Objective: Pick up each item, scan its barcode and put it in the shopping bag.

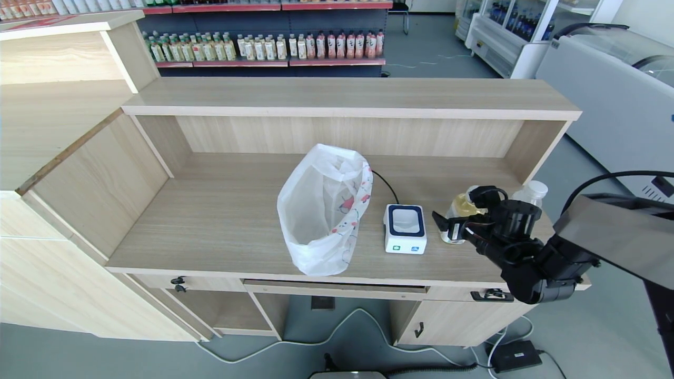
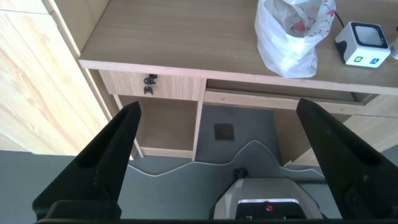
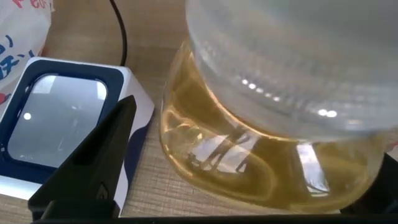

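Clear bottle (image 1: 458, 208) of amber liquid upright on bench (image 1: 221, 221), between open right fingers (image 3: 93, 168); left fingers (image 2: 106, 162) spread wide.

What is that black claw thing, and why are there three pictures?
It is a robot with two arms. The big picture is from its head camera, the others from wrist cameras. On the pale wooden counter stand a white plastic shopping bag with pink prints, a white barcode scanner with a dark blue frame, a clear bottle of yellow liquid and a clear bottle with a white cap. The black claw is the right gripper, open around the first bottle, not squeezing. The left gripper is open and empty.
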Controlling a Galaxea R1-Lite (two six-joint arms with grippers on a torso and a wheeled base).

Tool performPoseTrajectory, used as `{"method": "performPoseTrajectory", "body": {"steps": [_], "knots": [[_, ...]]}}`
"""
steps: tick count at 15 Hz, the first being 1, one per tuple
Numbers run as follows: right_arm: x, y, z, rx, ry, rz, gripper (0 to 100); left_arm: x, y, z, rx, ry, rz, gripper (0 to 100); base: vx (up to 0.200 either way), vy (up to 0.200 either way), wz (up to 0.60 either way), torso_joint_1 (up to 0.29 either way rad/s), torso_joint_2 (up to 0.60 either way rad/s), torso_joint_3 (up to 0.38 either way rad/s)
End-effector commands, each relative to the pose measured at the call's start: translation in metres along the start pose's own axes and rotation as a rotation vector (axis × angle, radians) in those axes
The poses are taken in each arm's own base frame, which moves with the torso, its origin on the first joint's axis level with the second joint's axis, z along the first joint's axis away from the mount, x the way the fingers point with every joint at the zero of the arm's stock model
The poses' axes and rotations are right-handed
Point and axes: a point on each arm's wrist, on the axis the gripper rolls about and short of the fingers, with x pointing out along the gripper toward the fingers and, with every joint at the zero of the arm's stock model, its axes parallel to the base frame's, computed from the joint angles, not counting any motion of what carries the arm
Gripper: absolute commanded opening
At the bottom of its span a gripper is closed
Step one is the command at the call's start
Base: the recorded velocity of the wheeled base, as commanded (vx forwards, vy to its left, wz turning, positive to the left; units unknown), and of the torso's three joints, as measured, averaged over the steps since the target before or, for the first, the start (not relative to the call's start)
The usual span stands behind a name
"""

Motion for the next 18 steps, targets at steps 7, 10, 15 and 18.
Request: {"method": "performPoseTrajectory", "body": {"steps": [7,10,15,18], "knots": [[0.007,-0.001,-0.007,-0.003,-0.003,0.025,0,0.0,0.0,0.0,0.0,0.0,0.001,100,0.0,0.0,0.0,0.0,0.0,0.0],[0.009,-0.005,-0.002,-0.013,-0.023,0.026,0,0.0,0.0,0.0,0.0,0.0,0.001,100,0.0,0.0,0.0,0.0,0.0,0.0],[0.006,-0.009,-0.001,-0.065,-0.017,0.016,0,0.0,0.0,0.0,0.0,0.0,0.001,100,0.0,0.0,0.0,0.0,0.0,0.0],[-0.01,-0.014,0.004,-0.085,0.008,0.012,0,0.0,0.0,0.0,0.0,0.0,-0.001,100,0.0,0.0,0.0,0.0,0.0,0.0]]}}
